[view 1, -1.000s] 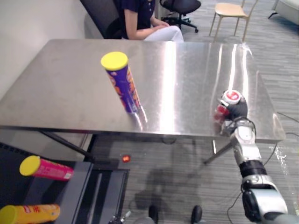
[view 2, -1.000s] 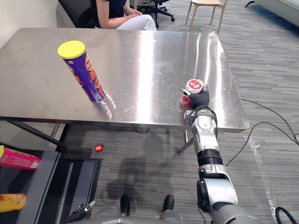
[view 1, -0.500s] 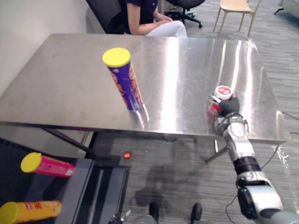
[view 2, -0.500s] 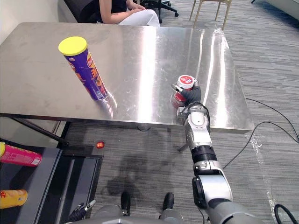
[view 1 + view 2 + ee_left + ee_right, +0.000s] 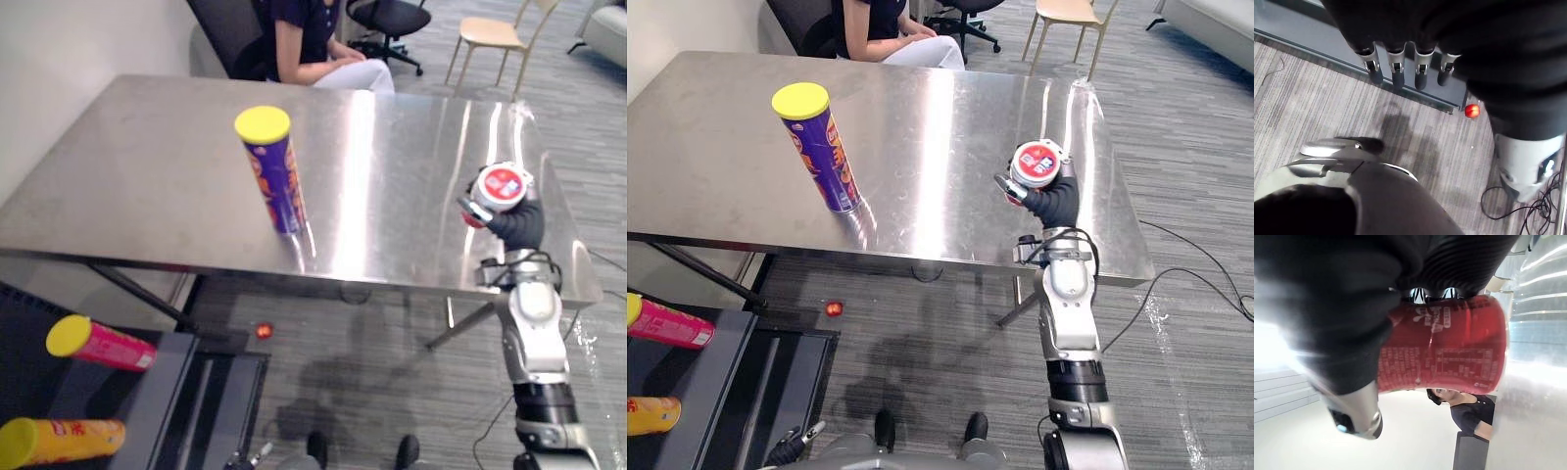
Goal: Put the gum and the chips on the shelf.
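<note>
Currently held: the gum [image 5: 1036,164], a red tub with a white lid, sits in the right hand [image 5: 1054,203].
Fingers: those of the right hand [image 5: 1419,294] are curled round the tub's red side, with the thumb closing on it from the opposite side; the clamp is firm all round.
Gum's pose: tilted, lid turned up toward the head camera, and it appears clear of the surface [image 5: 147,186], above its near right part.
Chips: a purple can with a yellow lid [image 5: 272,171] stands upright on the surface, well apart from the fingers, off to their left and untouched.
Left hand: it hangs low over the carpeted floor [image 5: 1396,71], its fingers straight and spread a little apart, holding nothing.
Shelf: a dark unit [image 5: 162,401] stands below the surface's near left edge, far left of and lower than the fingers.
On the shelf: a pink can with a yellow lid [image 5: 98,345] stands upright, and an orange can [image 5: 64,441] stands nearer the camera.
Floor: a small red ball [image 5: 263,331] lies under the surface, beside the shelf.
Beyond the fingers: a person [image 5: 304,39] sits at the surface's far edge, and a tan chair [image 5: 495,34] stands farther back.
</note>
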### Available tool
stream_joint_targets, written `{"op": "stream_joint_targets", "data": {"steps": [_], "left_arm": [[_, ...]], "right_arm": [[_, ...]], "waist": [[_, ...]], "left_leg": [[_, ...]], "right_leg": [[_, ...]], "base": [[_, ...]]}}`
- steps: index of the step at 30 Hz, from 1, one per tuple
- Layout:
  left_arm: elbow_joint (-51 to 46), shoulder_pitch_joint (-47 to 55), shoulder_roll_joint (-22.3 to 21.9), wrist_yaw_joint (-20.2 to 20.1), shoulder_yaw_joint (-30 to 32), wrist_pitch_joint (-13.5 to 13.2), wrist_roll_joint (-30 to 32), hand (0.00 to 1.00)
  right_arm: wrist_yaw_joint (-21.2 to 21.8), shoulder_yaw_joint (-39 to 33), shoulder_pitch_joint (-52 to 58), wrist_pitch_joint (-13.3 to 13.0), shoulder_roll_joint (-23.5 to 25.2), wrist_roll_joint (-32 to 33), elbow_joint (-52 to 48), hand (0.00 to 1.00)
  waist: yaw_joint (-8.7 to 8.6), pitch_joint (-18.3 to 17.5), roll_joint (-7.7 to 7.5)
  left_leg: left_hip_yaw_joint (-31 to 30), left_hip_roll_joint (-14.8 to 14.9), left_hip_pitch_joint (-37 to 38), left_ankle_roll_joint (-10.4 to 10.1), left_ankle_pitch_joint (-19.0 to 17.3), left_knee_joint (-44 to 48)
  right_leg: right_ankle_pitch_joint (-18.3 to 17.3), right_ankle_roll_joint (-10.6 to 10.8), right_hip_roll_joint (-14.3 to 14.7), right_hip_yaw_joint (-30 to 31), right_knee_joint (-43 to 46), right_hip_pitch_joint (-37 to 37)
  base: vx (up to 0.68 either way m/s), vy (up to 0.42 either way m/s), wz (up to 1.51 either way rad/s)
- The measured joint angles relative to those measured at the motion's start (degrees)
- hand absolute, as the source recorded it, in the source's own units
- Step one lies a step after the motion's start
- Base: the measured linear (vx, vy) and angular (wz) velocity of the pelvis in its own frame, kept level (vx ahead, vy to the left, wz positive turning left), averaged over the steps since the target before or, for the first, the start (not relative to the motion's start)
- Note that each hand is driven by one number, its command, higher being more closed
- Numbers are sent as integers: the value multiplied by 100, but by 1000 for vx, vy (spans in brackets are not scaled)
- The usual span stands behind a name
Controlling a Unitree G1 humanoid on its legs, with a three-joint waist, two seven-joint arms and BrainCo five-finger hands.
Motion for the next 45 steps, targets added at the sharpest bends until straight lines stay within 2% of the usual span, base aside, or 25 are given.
{"op": "stream_joint_targets", "data": {"steps": [5, 9, 13, 17, 20, 22, 24, 26, 27, 28, 29, 30, 31, 32, 33, 34, 35, 36, 37, 38, 39, 40, 41, 43, 45], "left_arm": [[56, 12, 20, -4, 5, -1, 8, 0], [256, 23, 22, -6, 4, 1, 48, 0], [387, 49, 13, -7, 29, 1, 50, 0], [387, 73, -10, -14, 178, 2, 47, 0], [385, 43, -19, -52, 216, 4, -26, 0], [380, 41, -25, -115, 227, 5, -77, 0], [359, 5, -48, -197, 223, 5, -275, 0], [324, -73, -57, -228, 218, 10, -302, 0], [295, -157, -78, -223, 201, 4, -303, 0], [202, -157, -89, -224, 196, 3, -303, 0], [175, -181, -84, -218, 216, 15, -302, 0], [226, -285, -74, -212, 281, 25, -303, 0], [249, -347, -138, -224, 336, 35, -306, 0], [281, -350, -157, -220, 359, 55, -305, 0], [309, -254, -263, -210, 453, 96, -305, 0], [255, -150, -331, -205, 488, 118, -306, 0], [178, -146, -356, -205, 445, 121, -313, 0], [114, -227, -235, -215, 560, 90, -313, 0], [158, -268, -238, -200, 680, 125, -362, 0], [165, -206, -246, -208, 683, 139, -399, 0], [214, -156, -352, -229, 742, 139, -409, 0], [217, -145, -392, -230, 791, 144, -408, 0], [253, -152, -451, -232, 881, 150, -405, 0], [332, -163, -462, -229, 909, 152, -397, 0], [373, -167, -413, -208, 1003, 159, -178, 0]], "right_arm": [[254, -10, 703, -65, 1, 174, -504, 100], [372, -119, 1232, -69, 2, 236, -691, 100], [375, -363, 1581, -75, 21, 330, -731, 100], [374, -486, 1765, -76, 229, 333, -734, 100], [390, -475, 1776, -79, 381, 359, -734, 100], [387, -269, 1702, -79, 402, 506, -712, 100], [364, 222, 1255, -91, 438, 680, -533, 100], [348, 528, 917, -101, 423, 715, -451, 100], [331, 687, 661, -109, 411, 714, -438, 100], [330, 748, 557, -109, 411, 712, -440, 100], [364, 800, 462, -108, 422, 694, -483, 100], [346, 676, 327, -116, 415, 657, -497, 100], [312, 564, 213, -115, 381, 650, -456, 100], [280, 505, 190, -102, 363, 631, -443, 100], [197, 468, 239, -99, 353, 543, -444, 100], [149, 362, 289, -113, 283, 538, -541, 100], [140, 253, 339, -127, 268, 537, -599, 100], [141, 35, 513, -146, 327, 523, -713, 100], [158, -9, 597, -156, 369, 462, -719, 100], [160, -5, 680, -160, 417, 442, -759, 100], [164, -51, 911, -166, 416, 442, -882, 100], [166, -103, 965, -172, 409, 441, -897, 100], [157, -238, 1017, -167, 408, 442, -896, 100], [160, -294, 1014, -164, 446, 441, -896, 100], [166, -302, 996, -168, 465, 439, -897, 100]], "waist": [[-18, -88, -30], [-51, -361, 10], [-97, -570, 38], [-94, -588, 47], [-77, -490, 121], [-52, -366, 126], [-17, -283, 182], [-18, -244, 211], [22, -223, 255], [60, -213, 269], [155, -213, 271], [131, -165, 246], [144, -53, 341], [150, -7, 385], [145, -4, 471], [71, -7, 674], [2, -11, 671], [-96, -67, 448], [-16, -65, 447], [-19, -69, 447], [-77, -112, 512], [-105, -162, 591], [-125, -221, 685], [-141, -226, 689], [-147, -279, 587]], "left_leg": [[68, 9, 2, 4, 3, 4], [156, 32, 4, 2, 3, 4], [174, 54, 24, 0, 5, 4], [254, 88, 106, -19, -36, 79], [269, 262, -289, -29, -453, 1004], [204, 289, -372, -39, -525, 1252], [-99, 307, -610, -69, -483, 1345], [-523, 273, -882, -102, -292, 1289], [-992, 228, -1083, -240, 19, 1002], [-1097, 248, -1135, -316, 114, 792], [-874, 365, -1164, -276, 101, 273], [-31, 626, -1401, 168, 19, 413], [670, 914, -1689, 385, 10, 1155], [1121, 1085, -1763, 545, 32, 1681], [1900, 1391, -1676, 744, 139, 2553], [2213, 1432, -1700, 589, 349, 2563], [2232, 1319, -1750, 660, 547, 2319], [2118, 914, -1583, 652, 753, 1726], [2613, 1242, -1469, 807, -64, 2638], [2796, 1386, -1322, 690, -247, 2865], [2951, 1616, -883, 429, -311, 2736], [2942, 1662, -736, 322, -334, 2547], [2875, 1676, -519, 80, -333, 2017], [2834, 1523, -491, -54, -340, 1443], [2810, 1303, -641, -156, -288, 1055]], "right_leg": [[-5, 3, 20, 54, -53, -16], [-8, 4, 50, 143, -104, -44], [-7, 3, 74, 166, -116, -32], [-20, -16, 89, 257, -79, 40], [-390, -92, 79, 330, 734, -312], [-634, -125, 33, 331, 1206, -436], [-718, -197, 35, 77, 1376, -530], [-754, -262, 27, -326, 1343, -563], [-800, -340, 13, -782, 1421, -681], [-835, -416, 41, -917, 1465, -762], [-756, -488, 91, -1311, 1253, -739], [-640, -561, 53, -1931, 937, -611], [-677, -637, -20, -2289, 1028, -597], [-719, -666, -87, -2480, 1119, -560], [-779, -698, -190, -2885, 1309, -472], [-885, -669, -224, -3269, 1573, -427], [-1001, -737, -226, -3314, 1566, -447], [-969, -731, -280, -3500, 1093, -408], [-944, -776, -282, -3882, 1099, -373], [-942, -776, -284, -4018, 1131, -326], [-929, -754, -284, -4409, 1191, -308], [-910, -731, -249, -4533, 1186, -318], [-860, -705, -229, -4790, 1186, -362], [-763, -710, -248, -5052, 1172, -411], [-633, -694, -407, -5408, 1249, -517]], "base": [[-80, -36, -12], [-59, -35, -12], [-24, -20, -2], [-28, -17, -11], [-66, -10, -8], [-137, -33, 16], [-166, -84, 56], [-121, -95, 119], [-118, -118, 153], [-175, -184, 184], [-148, -189, 188], [-168, -162, 216], [-142, -109, 183], [-81, -60, 144], [-56, -93, 162], [-61, -90, 183], [-148, -65, 224], [-243, -79, 190], [-207, -70, 162], [-146, -54, 140], [-55, 26, 127], [-124, 107, 151], [-131, 160, 94], [-176, 268, 84], [-169, 304, 84]]}}
